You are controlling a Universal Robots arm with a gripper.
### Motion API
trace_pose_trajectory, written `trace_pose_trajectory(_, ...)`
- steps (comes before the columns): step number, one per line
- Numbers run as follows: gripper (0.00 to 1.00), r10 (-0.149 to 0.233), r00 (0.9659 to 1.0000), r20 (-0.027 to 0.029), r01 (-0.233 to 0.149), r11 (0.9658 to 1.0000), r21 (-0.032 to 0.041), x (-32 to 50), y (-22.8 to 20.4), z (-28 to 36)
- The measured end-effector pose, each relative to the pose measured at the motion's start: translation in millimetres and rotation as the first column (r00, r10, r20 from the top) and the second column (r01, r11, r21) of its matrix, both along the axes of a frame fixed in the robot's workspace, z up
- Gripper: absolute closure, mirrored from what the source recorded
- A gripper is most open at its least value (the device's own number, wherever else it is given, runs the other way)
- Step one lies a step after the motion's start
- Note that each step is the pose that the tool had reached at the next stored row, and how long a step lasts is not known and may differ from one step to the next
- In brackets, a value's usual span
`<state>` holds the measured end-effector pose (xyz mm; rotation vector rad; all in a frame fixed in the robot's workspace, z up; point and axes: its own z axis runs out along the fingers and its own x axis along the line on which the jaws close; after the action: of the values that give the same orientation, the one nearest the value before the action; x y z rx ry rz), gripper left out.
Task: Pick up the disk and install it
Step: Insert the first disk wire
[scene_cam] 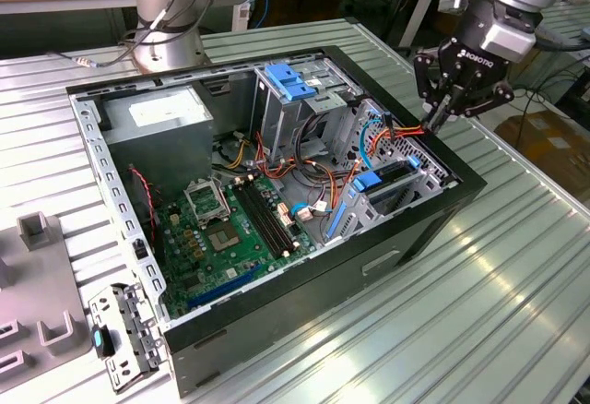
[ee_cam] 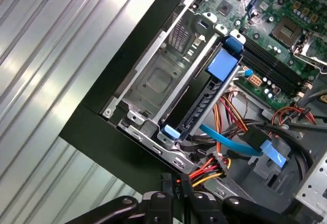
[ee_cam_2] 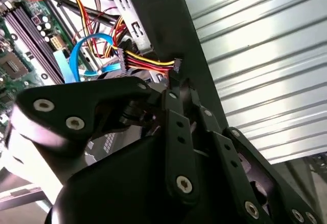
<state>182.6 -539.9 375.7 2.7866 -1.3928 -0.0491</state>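
Disk: seated in drive cage, blue rail showing. Hand: fingers together at power cable plug; grip on it unclear.

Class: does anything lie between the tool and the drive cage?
Yes: a red, yellow and black wire bundle, its connector seemingly pinched by the tool, stretches between it and the drive cage; a blue flat cable lies nearby.

Bright, seemingly overhead light; glare streaks the ribbed table; case interior shadowed.
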Motion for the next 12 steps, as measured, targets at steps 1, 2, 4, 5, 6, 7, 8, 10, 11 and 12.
trace_pose_trajectory(1,0.76,0.019,0.9998,0.0,-0.019,0.9998,0.0001,0.1,0.0,0.0)
trace_pose_trajectory(2,0.76,0.055,0.9985,0.0,-0.055,0.9985,0.0,0.1,0.1,0.0)
trace_pose_trajectory(4,0.75,0.133,0.9911,0.0,-0.133,0.9911,0.0,0.1,0.1,0.0)
trace_pose_trajectory(5,0.69,0.165,0.9862,0.0,-0.165,0.9862,0.0,0.1,0.0,-0.1)
trace_pose_trajectory(6,0.69,0.191,0.9816,0.0,-0.191,0.9816,0.0001,0.2,0.1,-0.3)
trace_pose_trajectory(7,0.69,0.209,0.978,0.0,-0.209,0.978,0.0,0.2,0.1,-0.7)
trace_pose_trajectory(8,0.69,0.227,0.974,0.0,-0.227,0.974,-0.0002,0.2,0.1,-1.3)
trace_pose_trajectory(10,0.69,0.257,0.9664,0.0,-0.257,0.9664,-0.0002,0.3,0.6,-3.7)
trace_pose_trajectory(11,0.69,0.27,0.9628,0.0,-0.27,0.9628,0.0,0.3,2.0,-6.2)
trace_pose_trajectory(12,0.69,0.278,0.9607,0.0,-0.278,0.9607,0.0,0.3,2.8,-7.6)
